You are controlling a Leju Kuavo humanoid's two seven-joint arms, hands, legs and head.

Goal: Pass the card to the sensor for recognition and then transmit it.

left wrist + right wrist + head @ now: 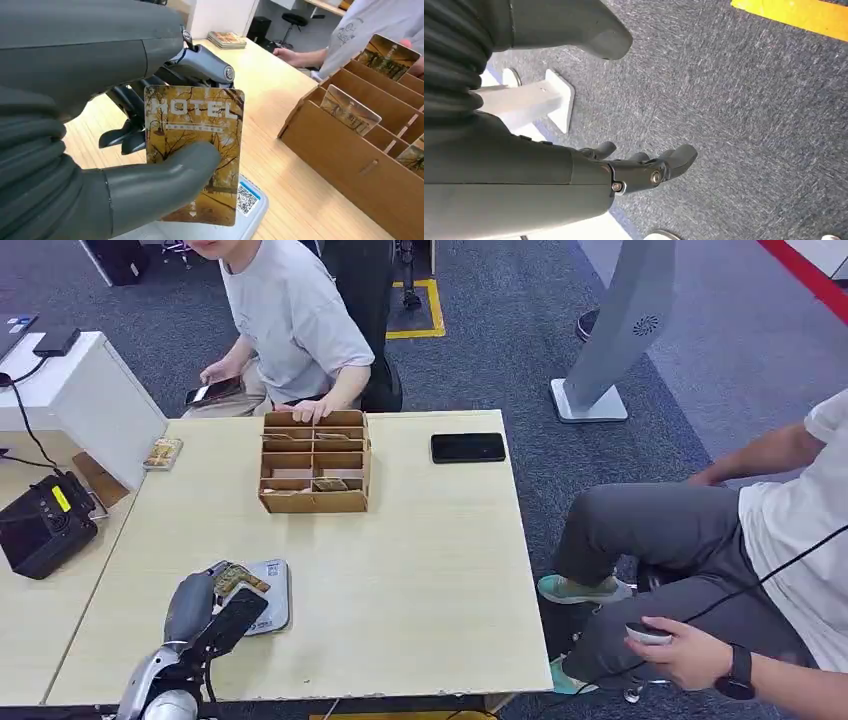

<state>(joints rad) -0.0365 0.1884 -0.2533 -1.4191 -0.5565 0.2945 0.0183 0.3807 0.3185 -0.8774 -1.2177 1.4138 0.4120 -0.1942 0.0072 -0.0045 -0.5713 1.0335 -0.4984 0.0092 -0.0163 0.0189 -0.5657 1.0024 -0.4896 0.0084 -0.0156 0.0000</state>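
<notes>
The left robot hand (150, 165) has a hotel card (194, 150) pinched between its thick grey thumb and the darker fingers behind, holding it just above the sensor (272, 592), a flat grey pad at the near left of the counter (420, 570). To my eye the reading step is in hand: the card should come down flat and square over the pad, printed face steady, and pause there rather than sweep across. The thumb covers much of the card's lower half, so a light, even grip matters; the card looks thin, glossy and slippery, with rounded corners and a yellow tree print. The pad is smooth plastic with a small code sticker (246, 199) at one corner. Farther back stands a cardboard box (315, 462) with slotted dividers holding more cards. The right robot hand (644, 167) hangs over grey carpet, fingers loosely apart, holding nothing.
</notes>
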